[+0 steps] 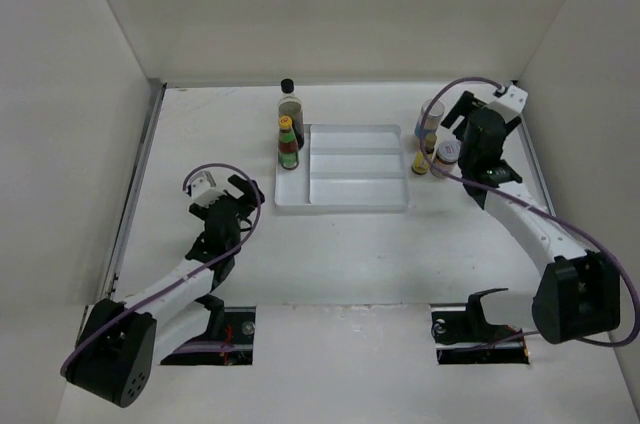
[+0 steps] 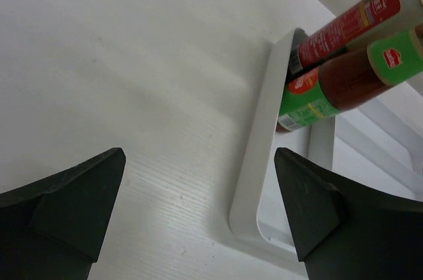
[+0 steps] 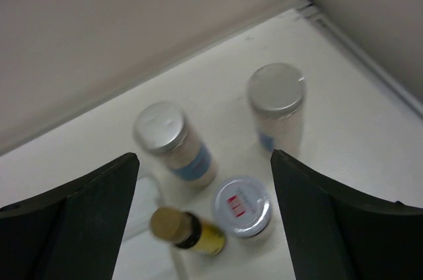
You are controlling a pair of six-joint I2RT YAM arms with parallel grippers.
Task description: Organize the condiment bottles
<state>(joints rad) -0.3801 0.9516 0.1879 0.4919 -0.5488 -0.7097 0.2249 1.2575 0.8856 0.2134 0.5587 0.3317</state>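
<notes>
Right of the smooth white divided tray (image 1: 350, 191), three silver-lidded cylindrical shakers (image 3: 277, 105) and one small amber bottle (image 3: 198, 235) cluster on the surface (image 1: 200, 124), under the right hand (image 3: 205, 158), its fingers spread and empty. At the tray's left edge stand one glossy red-and-green sauce bottle (image 2: 317, 95) and one tall clear black-capped bottle (image 1: 290, 104). The left hand (image 2: 198, 161) gapes nearby, holding nothing.

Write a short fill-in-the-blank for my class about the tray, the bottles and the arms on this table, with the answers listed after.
The tall bottle beyond the tray has a ___ cap.
One red sauce bottle stands at the tray's ___ side.
Below the right end effector stand ___ containers: three silver-lidded shakers and a small amber bottle.
The left end effector and the right end effector are both ___, gripping nothing.
Answers: black; left; four; open.
</notes>
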